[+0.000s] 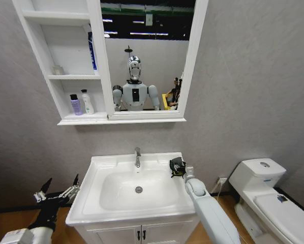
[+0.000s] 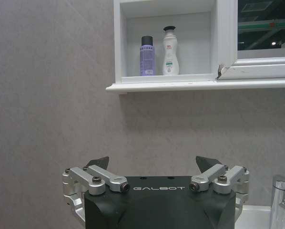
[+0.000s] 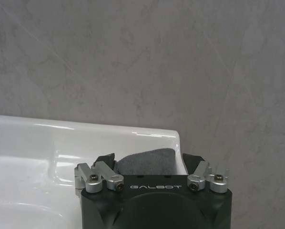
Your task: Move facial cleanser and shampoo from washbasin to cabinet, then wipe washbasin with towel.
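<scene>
Head view: bottles stand on the cabinet [image 1: 65, 76] shelf; right hand [image 1: 178, 166] at the washbasin [image 1: 98, 168] back-right corner.
Left wrist view: left hand [image 2: 153, 164] spread, idle.
Right wrist view: towel [image 3: 147, 163] between the fingers; let go of it, then draw back.

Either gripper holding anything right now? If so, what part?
The right gripper is at the towel on the washbasin's back right corner, fingers either side of its middle; it is opening, letting the towel go. The left gripper is open, holding nothing, left of the basin.
</scene>
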You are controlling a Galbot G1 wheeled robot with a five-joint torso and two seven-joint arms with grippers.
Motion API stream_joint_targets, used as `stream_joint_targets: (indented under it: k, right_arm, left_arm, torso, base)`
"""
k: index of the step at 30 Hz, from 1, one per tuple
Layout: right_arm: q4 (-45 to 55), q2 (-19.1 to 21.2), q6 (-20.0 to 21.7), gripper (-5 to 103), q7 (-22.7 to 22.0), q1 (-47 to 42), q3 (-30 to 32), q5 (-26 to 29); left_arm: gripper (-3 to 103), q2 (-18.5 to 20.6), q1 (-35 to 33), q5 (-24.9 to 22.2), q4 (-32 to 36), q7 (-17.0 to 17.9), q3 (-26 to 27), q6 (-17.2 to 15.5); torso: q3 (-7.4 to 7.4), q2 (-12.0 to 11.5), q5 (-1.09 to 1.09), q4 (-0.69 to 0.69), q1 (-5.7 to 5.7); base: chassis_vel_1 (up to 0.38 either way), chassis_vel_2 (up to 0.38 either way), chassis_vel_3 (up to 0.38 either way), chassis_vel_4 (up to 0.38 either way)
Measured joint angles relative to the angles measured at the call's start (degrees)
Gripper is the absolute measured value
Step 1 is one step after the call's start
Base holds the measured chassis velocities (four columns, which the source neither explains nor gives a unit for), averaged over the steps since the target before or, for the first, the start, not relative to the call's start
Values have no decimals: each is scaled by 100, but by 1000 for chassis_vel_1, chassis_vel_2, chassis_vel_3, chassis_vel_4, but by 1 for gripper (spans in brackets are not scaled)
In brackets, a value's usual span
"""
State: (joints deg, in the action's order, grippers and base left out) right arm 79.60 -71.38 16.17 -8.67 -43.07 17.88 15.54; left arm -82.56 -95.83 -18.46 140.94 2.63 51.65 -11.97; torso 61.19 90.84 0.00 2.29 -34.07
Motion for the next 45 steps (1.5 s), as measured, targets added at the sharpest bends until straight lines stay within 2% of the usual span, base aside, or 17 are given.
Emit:
stream_joint_targets:
  k: [2,3,5,7,10,14,16,25,34,45]
  right_arm:
    - [419,69,61,93,-76,-227,81,-14]
    - [419,69,61,93,-76,-227,81,-14]
    - [1173,161,170,99,-155,-669,269,-20]
    - [1470,191,205,100,-170,-849,363,-38]
    - [2501,215,290,100,-179,-1548,755,-236]
    - [3100,164,339,100,-227,-2001,962,-373]
    - [3916,45,453,100,-335,-2602,1147,-452]
    - [5431,-295,639,100,-609,-3745,1121,-766]
    - [6089,-379,762,100,-745,-4286,1102,-951]
    - [5871,-354,791,100,-771,-4186,1078,-958]
  left_arm:
    - [100,0,0,0,0,0,0,0]
    - [100,0,0,0,0,0,0,0]
    - [100,0,0,0,0,-1,-1,0]
    - [100,0,0,0,0,0,0,0]
    - [100,0,0,0,0,1,0,0]
    - [100,0,0,0,0,1,0,0]
    - [100,0,0,0,0,2,0,0]
    - [100,0,0,0,0,1,0,0]
    - [100,0,0,0,0,1,0,0]
    - [100,0,0,0,0,0,0,0]
  torso:
    - [0,0,1,0,0]
    - [0,0,1,0,0]
    - [0,0,1,1,0]
    - [0,0,0,1,0]
    - [-1,0,0,2,0]
    - [-1,1,0,2,1]
    - [-1,1,-1,1,0]
    - [-1,1,-1,0,1]
    - [-1,1,0,1,1]
    - [1,-1,1,0,-5]
  base:
    - [0,0,0,0]
    - [0,0,0,0]
    - [0,0,0,0]
    - [0,0,0,0]
    - [0,0,0,0]
    - [0,0,0,0]
    - [0,0,0,0]
    - [0,0,0,0]
    - [0,0,0,0]
    - [28,-30,-29,32]
